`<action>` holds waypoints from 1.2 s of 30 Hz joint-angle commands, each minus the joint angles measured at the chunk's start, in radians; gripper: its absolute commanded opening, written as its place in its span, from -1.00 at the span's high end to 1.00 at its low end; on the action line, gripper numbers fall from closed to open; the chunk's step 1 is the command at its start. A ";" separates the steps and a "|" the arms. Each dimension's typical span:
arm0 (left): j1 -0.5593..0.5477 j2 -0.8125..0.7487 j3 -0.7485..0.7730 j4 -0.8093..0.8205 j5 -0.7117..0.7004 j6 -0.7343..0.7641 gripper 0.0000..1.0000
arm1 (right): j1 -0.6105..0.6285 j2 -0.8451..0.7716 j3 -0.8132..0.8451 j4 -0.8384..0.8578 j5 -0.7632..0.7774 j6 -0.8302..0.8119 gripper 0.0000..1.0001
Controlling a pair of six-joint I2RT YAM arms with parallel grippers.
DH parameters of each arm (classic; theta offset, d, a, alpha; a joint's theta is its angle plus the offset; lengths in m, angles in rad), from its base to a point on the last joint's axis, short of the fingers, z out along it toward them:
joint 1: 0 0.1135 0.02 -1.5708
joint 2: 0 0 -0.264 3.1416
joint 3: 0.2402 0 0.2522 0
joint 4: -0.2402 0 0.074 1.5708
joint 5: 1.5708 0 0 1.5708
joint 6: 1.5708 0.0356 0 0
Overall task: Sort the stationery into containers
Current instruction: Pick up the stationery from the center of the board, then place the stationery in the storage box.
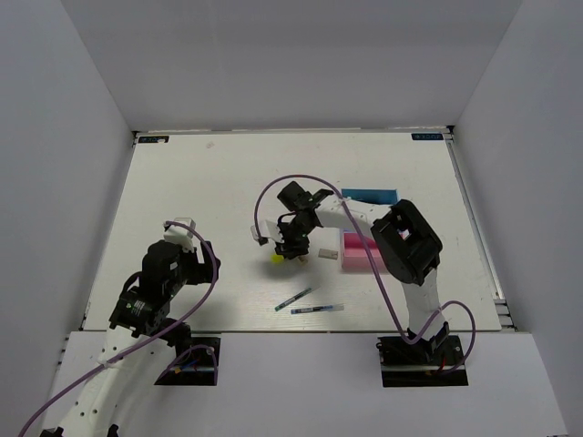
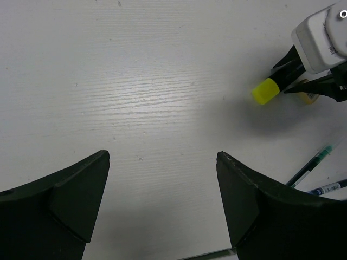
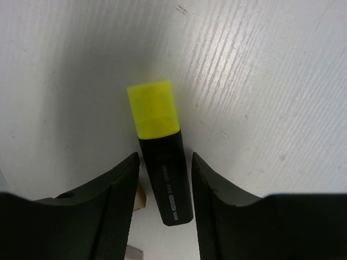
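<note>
The yellow highlighter lies on the white table, its black body between the fingers of my right gripper. In the right wrist view the highlighter sits between the open jaws, with a thin gap on each side. A pale eraser lies beside the left finger. Another eraser lies just right of the gripper. The greenish pen and the blue pen lie nearer the front. The organiser shows a pink bin and a blue bin. My left gripper is open and empty. The purple and green highlighters are not in view.
White walls enclose the table on three sides. My right arm reaches over the organiser and hides part of it. The left wrist view shows the highlighter, the right gripper's fingers and both pens off to its right.
</note>
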 commanded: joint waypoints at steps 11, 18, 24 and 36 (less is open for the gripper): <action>-0.002 0.001 0.003 0.014 0.008 0.002 -0.80 | 0.021 -0.009 -0.087 0.054 0.111 0.091 1.00; -0.003 -0.005 0.001 0.011 0.008 0.004 -0.80 | 0.019 -0.175 -0.019 0.050 0.126 0.255 1.00; -0.002 0.001 0.000 0.012 0.010 0.005 -0.80 | 0.000 -0.359 -0.045 0.056 0.272 0.291 1.00; -0.003 0.009 -0.004 0.017 0.039 0.008 -0.80 | -0.177 -0.615 -0.257 0.225 0.692 0.053 1.00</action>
